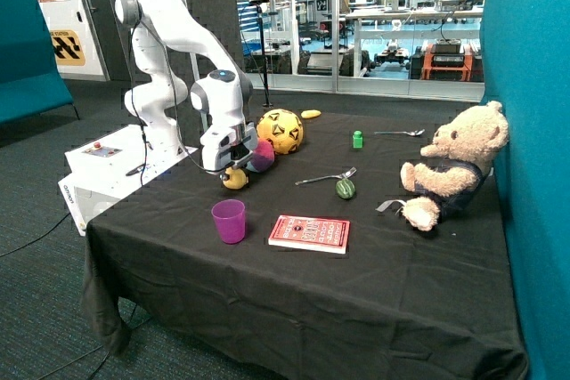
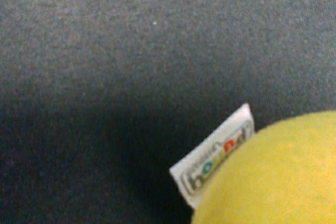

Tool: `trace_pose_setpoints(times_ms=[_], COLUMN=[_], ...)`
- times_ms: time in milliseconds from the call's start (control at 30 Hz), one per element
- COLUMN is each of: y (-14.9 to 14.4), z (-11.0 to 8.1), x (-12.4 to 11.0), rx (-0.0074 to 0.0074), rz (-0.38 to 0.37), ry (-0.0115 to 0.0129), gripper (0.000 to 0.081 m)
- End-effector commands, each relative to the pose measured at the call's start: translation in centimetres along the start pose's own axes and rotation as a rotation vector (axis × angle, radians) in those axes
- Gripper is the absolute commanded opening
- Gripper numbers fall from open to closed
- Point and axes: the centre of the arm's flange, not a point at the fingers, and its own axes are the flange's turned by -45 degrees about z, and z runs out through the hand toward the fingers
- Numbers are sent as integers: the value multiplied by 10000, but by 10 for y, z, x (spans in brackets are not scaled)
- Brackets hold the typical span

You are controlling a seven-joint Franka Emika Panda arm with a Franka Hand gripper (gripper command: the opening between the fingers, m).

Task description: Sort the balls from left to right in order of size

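Observation:
Near the table's edge by the robot base, the small plain yellow ball (image 1: 235, 180) rests on the black cloth, and my gripper (image 1: 232, 169) is directly over it, right down at the ball. The wrist view shows this ball (image 2: 273, 174) very close, with a white label tag (image 2: 212, 163) sticking out of it. Partly hidden behind the gripper is the mid-sized multicoloured ball (image 1: 264, 157). It touches the large yellow ball (image 1: 280, 130) with black marks just behind it.
A purple cup (image 1: 229, 221) and a red book (image 1: 310, 233) stand near the front edge. A spoon (image 1: 325, 177) and a small green round object (image 1: 346, 188) lie mid-table. A green cube (image 1: 358, 139), a yellow oval piece (image 1: 311, 114), a second spoon (image 1: 401, 133) and a teddy bear (image 1: 454, 166) are further off.

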Motion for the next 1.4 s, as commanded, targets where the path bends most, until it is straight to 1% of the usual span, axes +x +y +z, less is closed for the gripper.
trace_pose_setpoints(times_ms=[0,167,300,433,567,800,1067,1200,1267,1367], y=[1,0,-6,-10,-13,-11,-5,-8,-9,-13], z=[0,-2,-15,-24,-38,-52,-67,-85,-90,-100], x=[-2,-1,1,4,8,11,5,-6,-9,-16], rx=[-26,-26,-26,-26,-26,-26,-26,-26,-26,-26], rz=[-6,-71,-346,-423,-604,-637,-857,-1190,-1219,-1552], ry=[0,0,0,0,-1,-1,-1,-1,-1,-2], gripper=[619,609,593,588,583,578,571,564,560,556])
